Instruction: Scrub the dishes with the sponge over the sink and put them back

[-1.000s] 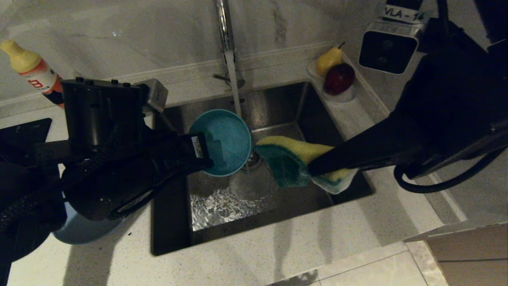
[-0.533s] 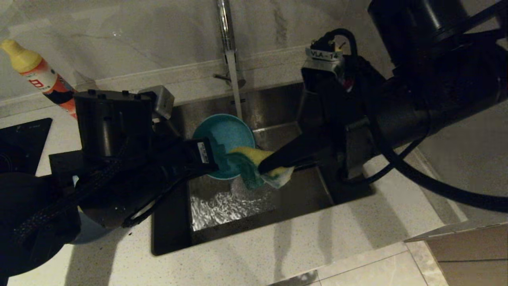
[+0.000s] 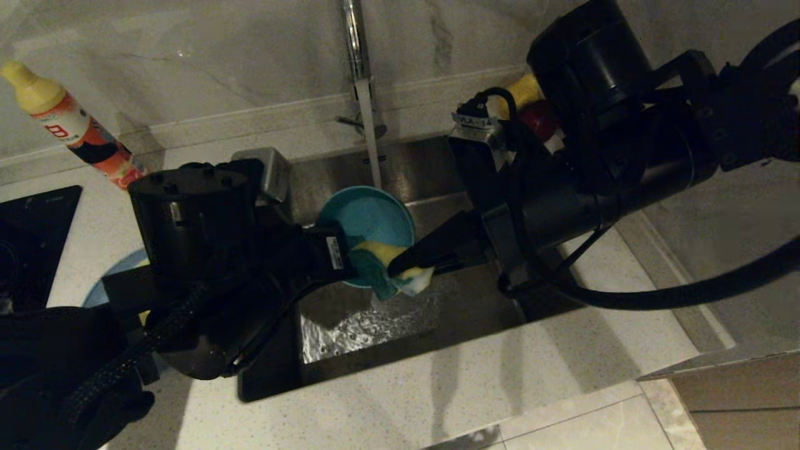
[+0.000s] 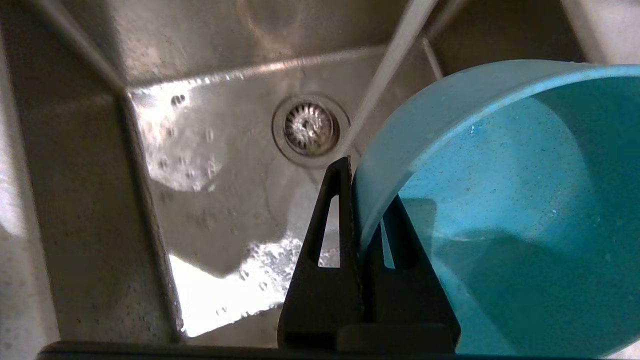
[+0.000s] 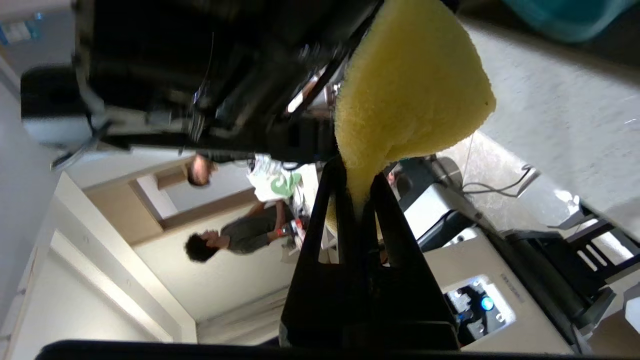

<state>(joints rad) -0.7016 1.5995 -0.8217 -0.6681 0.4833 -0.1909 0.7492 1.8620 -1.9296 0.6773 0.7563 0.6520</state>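
a pale speckled countertop [image 3: 437, 400] is carrying a steel sink [image 3: 450, 312], a slate-blue plate [image 3: 109, 278] and an orange bottle [image 3: 75, 134].

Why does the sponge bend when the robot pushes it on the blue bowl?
The sponge is probably soft and floppy: it curls where the right gripper pinches one end. It likely squashes against the teal bowl rather than scratching. It is probably wet, since the tap runs, so it may drip.

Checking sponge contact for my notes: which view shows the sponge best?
The head view: the sponge, pinched in the right claw, shows both faces, against the teal bowl. Right wrist view shows only its yellow side; left wrist view shows none.
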